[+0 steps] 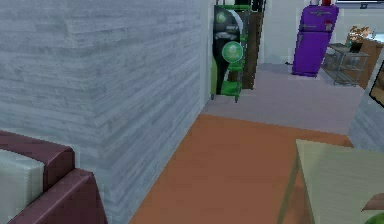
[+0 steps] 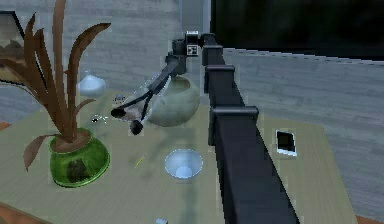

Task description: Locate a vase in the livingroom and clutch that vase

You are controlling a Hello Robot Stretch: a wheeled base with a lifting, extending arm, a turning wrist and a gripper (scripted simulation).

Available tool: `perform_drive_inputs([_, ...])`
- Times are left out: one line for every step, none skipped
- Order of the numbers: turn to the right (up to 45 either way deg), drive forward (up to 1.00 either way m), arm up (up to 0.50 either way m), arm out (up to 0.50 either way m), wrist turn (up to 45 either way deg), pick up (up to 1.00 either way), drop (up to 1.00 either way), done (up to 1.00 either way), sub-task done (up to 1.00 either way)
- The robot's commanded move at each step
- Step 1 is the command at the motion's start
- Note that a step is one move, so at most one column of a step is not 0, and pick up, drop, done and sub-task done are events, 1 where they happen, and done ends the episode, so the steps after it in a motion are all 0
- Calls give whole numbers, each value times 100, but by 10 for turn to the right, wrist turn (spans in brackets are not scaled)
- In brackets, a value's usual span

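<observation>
Forward view: purple fridge (image 1: pixel 316 40) upper right, sofa (image 1: pixel 40 185) lower left; arm side view: arm (image 2: pixel 235 130) rises from bottom edge to upper middle; gripper (image 2: pixel 135 115) angles down-left at the pale round vase (image 2: pixel 185 105), mid-frame on the table (image 2: pixel 320 185); whether it grasps anything, I cannot tell.

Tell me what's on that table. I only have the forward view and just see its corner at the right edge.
Observer: In the arm side view a round pale vase stands on the table.
Operator: Arm out over it?
Observer: Yes. The arm reaches across the tabletop, and the gripper shows at the vase's left edge.
Operator: Holding it?
Observer: Cannot tell, because the vase stands on the tabletop right behind the fingers.
</observation>
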Motion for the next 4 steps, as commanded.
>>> perform_drive_inputs([0, 0, 0, 0, 450, 0, 0, 0, 0])
perform_drive_inputs([0, 0, 0, 0, 450, 0, 0, 0, 0])
perform_drive_inputs([0, 0, 0, 0, 150, 0, 0, 0, 0])
perform_drive_inputs([0, 0, -22, 0, 0, 0, 0, 0, 0])
